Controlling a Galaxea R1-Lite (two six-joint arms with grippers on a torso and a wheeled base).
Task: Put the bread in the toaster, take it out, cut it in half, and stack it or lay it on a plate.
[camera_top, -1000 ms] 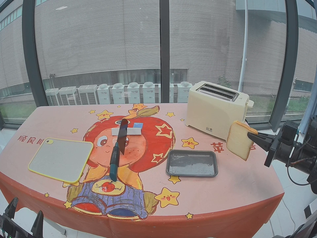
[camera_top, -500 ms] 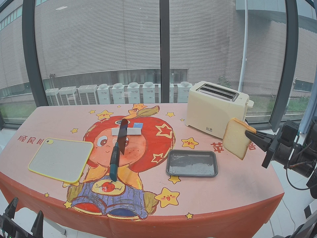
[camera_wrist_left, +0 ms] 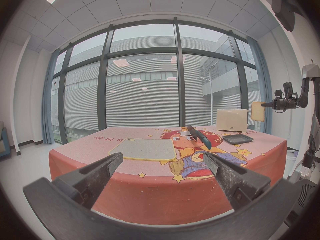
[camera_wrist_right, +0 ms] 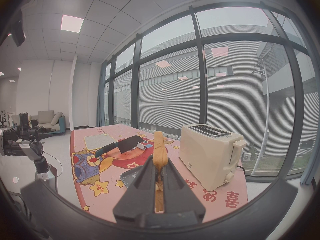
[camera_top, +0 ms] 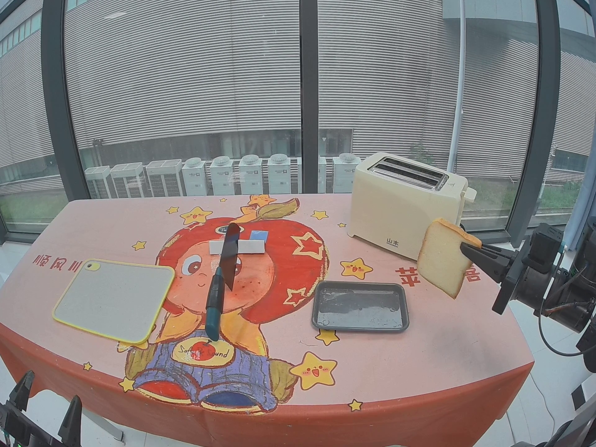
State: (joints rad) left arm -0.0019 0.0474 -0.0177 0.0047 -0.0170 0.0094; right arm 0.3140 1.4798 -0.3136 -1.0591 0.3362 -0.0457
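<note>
Tall windows (camera_top: 186,82) in dark frames (camera_top: 308,82) run behind the table (camera_top: 447,349), which wears a pink-orange cloth printed with a cartoon figure and stars. Outside stands a grey ribbed building (camera_top: 397,63), with a row of white air units (camera_top: 248,174) beyond the table's far edge. The white tiled ceiling (camera_wrist_right: 100,14) carries square lit panels (camera_wrist_right: 71,23). Blue-grey curtains (camera_wrist_left: 49,97) hang at the window's end, the floor (camera_wrist_left: 20,174) is pale and glossy, and a light sofa (camera_wrist_right: 50,119) stands against a white wall (camera_wrist_right: 43,87).

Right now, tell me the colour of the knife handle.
Knife handle: teal, best in head view.
</note>
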